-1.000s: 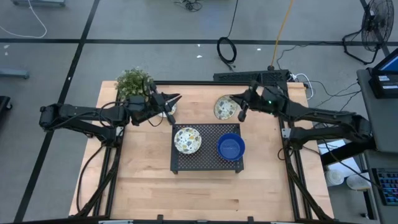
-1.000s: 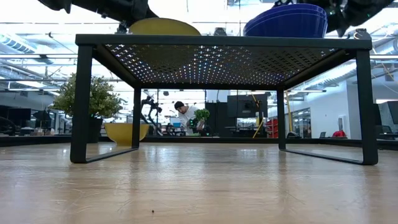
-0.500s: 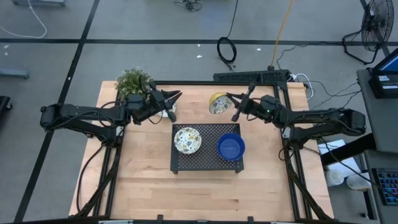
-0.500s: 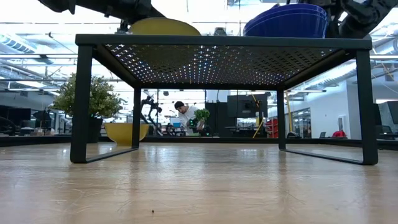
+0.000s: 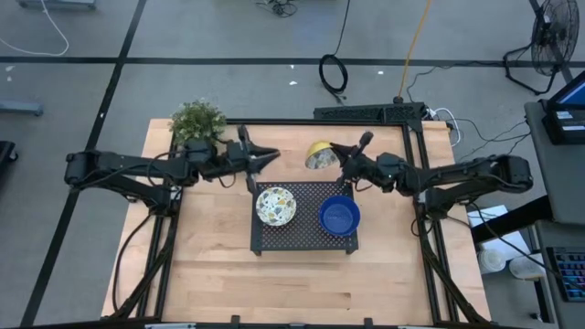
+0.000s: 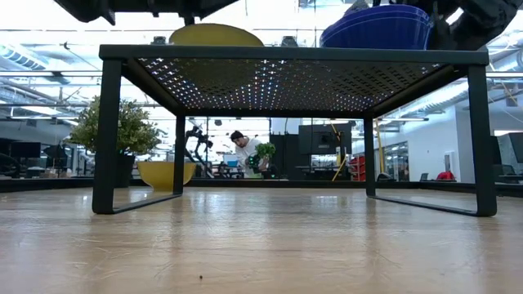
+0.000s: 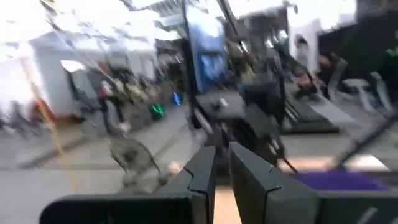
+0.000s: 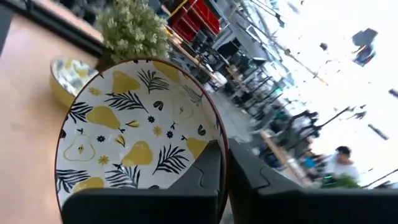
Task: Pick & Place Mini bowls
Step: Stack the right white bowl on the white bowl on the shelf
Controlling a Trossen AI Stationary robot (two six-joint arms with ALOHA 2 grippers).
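**Holding a pear-print bowl out toward the left gripper, right arm leading**

Hanging just off the tray's far edge, the right end effector [image 5: 339,155] is pinching a patterned mini bowl [image 5: 317,153] by its rim. The right wrist view shows the rim sitting between the dark fingers [image 8: 208,168], and the bowl is tipped up on edge rather than flat. The black perforated tray [image 5: 304,239] lies just toward the near side of that bowl, and the next move looks like bringing the bowl to the left gripper.

Two bowls already sit on the tray: a patterned bowl [image 5: 275,205] on the left half and a blue bowl [image 5: 339,216] on the right half. A free spot is mostly the strip between and around them, which looks tight.

The left end effector [image 5: 263,157] hovers near the tray's far left corner with its fingers nearly pressed together and nothing visibly held. Another patterned bowl [image 8: 65,76] sits on the wooden worktop [image 5: 210,265] beside the green plant [image 5: 196,120]. The room behind is an open lab.
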